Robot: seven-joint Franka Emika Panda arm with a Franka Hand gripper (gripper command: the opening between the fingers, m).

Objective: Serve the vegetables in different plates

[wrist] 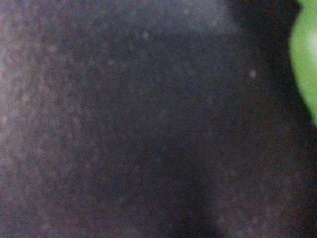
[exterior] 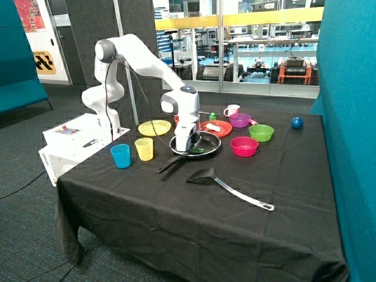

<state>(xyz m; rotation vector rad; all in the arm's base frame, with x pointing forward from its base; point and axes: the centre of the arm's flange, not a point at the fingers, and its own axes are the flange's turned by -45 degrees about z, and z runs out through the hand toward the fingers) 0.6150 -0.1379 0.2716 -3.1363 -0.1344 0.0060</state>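
My gripper (exterior: 192,147) reaches down into the black frying pan (exterior: 211,141) at the middle of the table. The green pod-like vegetable (exterior: 198,151) lies in the pan right at the gripper's tip. In the wrist view the green vegetable (wrist: 304,59) shows only as a sliver at the picture's edge against the dark pan floor (wrist: 148,124). The white vegetable chunk (exterior: 213,126) rests on the red-orange plate (exterior: 223,130) just behind the pan. The yellow plate (exterior: 154,127) beside it holds nothing.
A blue cup (exterior: 120,156) and a yellow cup (exterior: 144,148) stand by the pan's handle side. A black spatula (exterior: 229,185) lies in front. Pink (exterior: 244,146), green (exterior: 261,133) and purple (exterior: 239,120) bowls, a white mug (exterior: 231,110) and a blue ball (exterior: 296,123) sit beyond.
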